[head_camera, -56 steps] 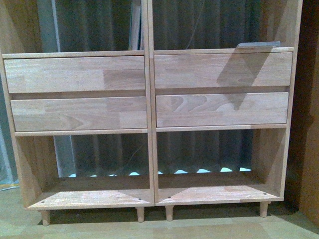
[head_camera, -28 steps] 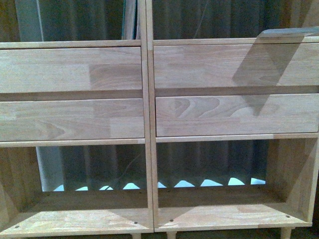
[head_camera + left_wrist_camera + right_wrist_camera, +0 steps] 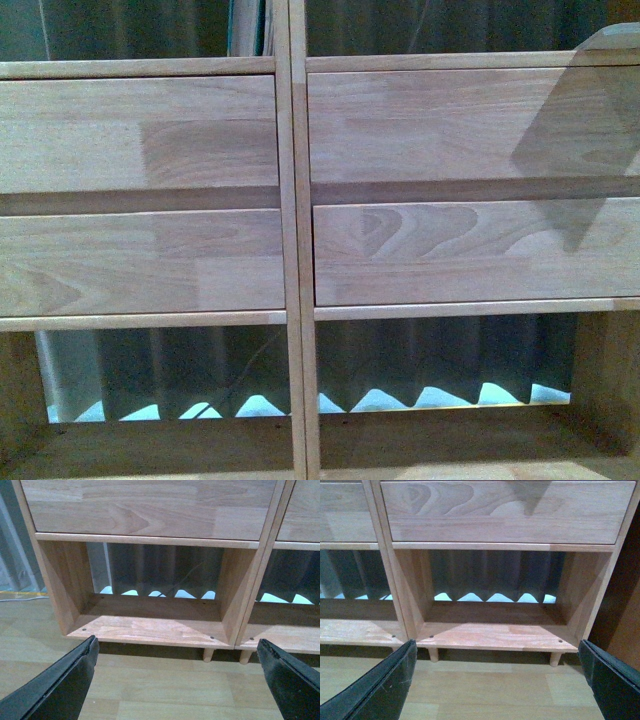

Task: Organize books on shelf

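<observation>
- Your left gripper (image 3: 176, 644) is spread wide. Its two black fingers (image 3: 65, 685) stand far apart and nothing is between them.
- It faces the lower left compartment (image 3: 150, 625) of the shelf (image 3: 295, 250), with the wooden floor (image 3: 165, 695) under it.
- Your right gripper (image 3: 497, 645) is spread wide in the same way and holds nothing. It faces the lower right compartment (image 3: 495, 630).
- In the front view the shelf is very close. The vertical post is in the middle, and on each side there are two drawer fronts (image 3: 140, 130), one above the other.
- The lower compartments are open at the back, so you see a dark pleated curtain (image 3: 430, 360) through them.
- A pale flat thing (image 3: 615, 38) lies on the board above the upper right drawer, at the edge of the front view. It throws a shadow on the drawer fronts below. You cannot tell if it is a book.
</observation>
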Available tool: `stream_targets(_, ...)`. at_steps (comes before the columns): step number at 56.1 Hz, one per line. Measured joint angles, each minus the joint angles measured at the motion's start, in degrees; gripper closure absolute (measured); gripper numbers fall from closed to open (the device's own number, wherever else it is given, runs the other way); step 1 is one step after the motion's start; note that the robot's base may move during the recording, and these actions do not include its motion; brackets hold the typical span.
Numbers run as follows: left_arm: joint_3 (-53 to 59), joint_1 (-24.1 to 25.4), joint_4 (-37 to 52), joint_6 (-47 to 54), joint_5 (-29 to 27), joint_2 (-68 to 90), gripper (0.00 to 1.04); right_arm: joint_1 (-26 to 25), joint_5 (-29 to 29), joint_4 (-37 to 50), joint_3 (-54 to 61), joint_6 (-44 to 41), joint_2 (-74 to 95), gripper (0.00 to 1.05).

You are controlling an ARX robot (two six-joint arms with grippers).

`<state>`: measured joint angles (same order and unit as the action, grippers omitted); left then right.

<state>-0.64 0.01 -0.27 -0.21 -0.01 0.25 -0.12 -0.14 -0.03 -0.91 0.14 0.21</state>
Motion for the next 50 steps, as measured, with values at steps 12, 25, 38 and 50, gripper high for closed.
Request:
stream_targets(12, 0.0, -0.02, 0.0, 0.0, 0.0, 0.0, 0.07, 0.0, 0.0, 0.0, 0.0, 0.0, 0.0, 0.07)
stream_targets(25, 0.0, 0.0, 0.0, -0.02, 0.02, 0.0, 0.07, 0.0, 0.04, 0.0, 0.0, 0.0, 0.0, 0.07)
stream_targets(38, 0.0, 0.0, 0.0, -0.02, 0.02, 0.0, 0.07, 0.0, -0.02, -0.02, 0.0, 0.0, 0.0, 0.07)
stream_targets(50, 0.0, 0.0, 0.0, -0.02, 0.0, 0.0, 0.07, 0.0, -0.04, -0.02, 0.0, 0.02, 0.0, 0.07)
